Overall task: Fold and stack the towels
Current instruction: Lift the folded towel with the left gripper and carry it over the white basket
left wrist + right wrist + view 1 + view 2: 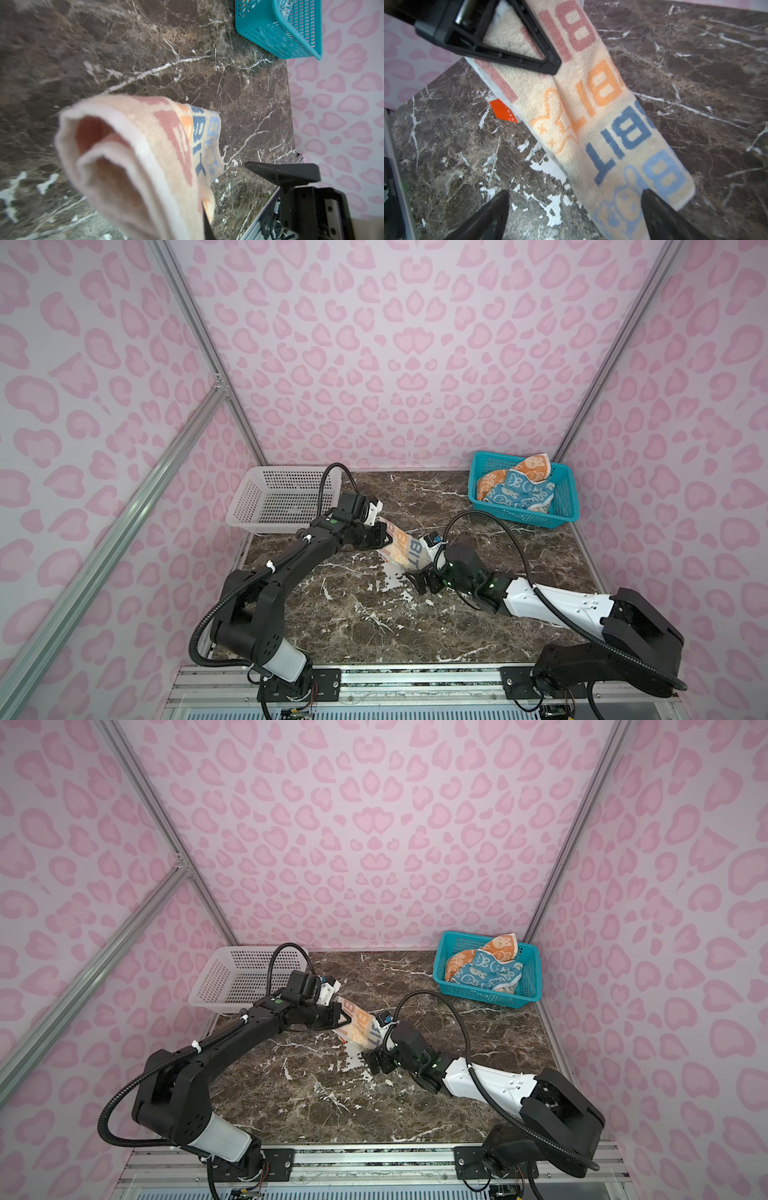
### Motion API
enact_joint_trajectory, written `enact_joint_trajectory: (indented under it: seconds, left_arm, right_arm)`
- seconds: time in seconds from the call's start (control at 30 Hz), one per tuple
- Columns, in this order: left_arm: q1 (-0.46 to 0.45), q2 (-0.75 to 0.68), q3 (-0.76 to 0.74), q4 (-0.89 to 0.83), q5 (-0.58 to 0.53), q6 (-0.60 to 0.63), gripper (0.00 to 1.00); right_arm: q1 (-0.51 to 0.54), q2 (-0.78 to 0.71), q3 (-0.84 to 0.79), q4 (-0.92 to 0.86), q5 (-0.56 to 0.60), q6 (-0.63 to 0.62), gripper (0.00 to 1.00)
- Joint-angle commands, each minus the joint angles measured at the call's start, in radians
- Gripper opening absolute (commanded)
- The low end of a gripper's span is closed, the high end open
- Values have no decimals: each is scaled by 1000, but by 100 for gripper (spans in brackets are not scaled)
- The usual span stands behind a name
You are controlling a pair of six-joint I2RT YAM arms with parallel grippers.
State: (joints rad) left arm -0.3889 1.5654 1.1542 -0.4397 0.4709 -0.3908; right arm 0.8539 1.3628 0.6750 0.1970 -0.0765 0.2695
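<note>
The cream towel [401, 549] hangs folded over the tabletop [498, 572]. Its upper end is pinched in the closed left hand [383, 536], and the right hand [417, 580] stands wide open at its lower end, gripping nothing. The blue towel [521, 489] and orange towel [534, 466] lie crumpled in the teal basket [523, 518]. By my reading, the cream towel is already folded and nothing is stacked.

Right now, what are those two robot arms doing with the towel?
The left gripper is pinching the cream towel at one end and holding it up over the table. The right gripper is wide open at the towel's other end, not squeezing it. The blue towel and the orange towel lie crumpled in the teal basket, not yet folded.
</note>
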Motion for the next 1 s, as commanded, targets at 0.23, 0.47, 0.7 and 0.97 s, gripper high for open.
enact_joint_trajectory:
  seconds: [0.23, 0.47, 0.7, 0.97]
  left_arm:
    - [129, 16, 270, -230, -144, 223, 3]
    - [234, 77, 421, -246, -173, 304, 3]
    - [358, 184, 540, -261, -173, 376, 3]
    - [457, 336, 706, -368, -163, 459, 3]
  right_arm:
    - [8, -24, 90, 24, 34, -44, 100]
    - [8, 34, 183, -48, -22, -56, 100]
    - [8, 35, 174, -25, -33, -72, 99]
    - [8, 38, 186, -39, -28, -91, 100]
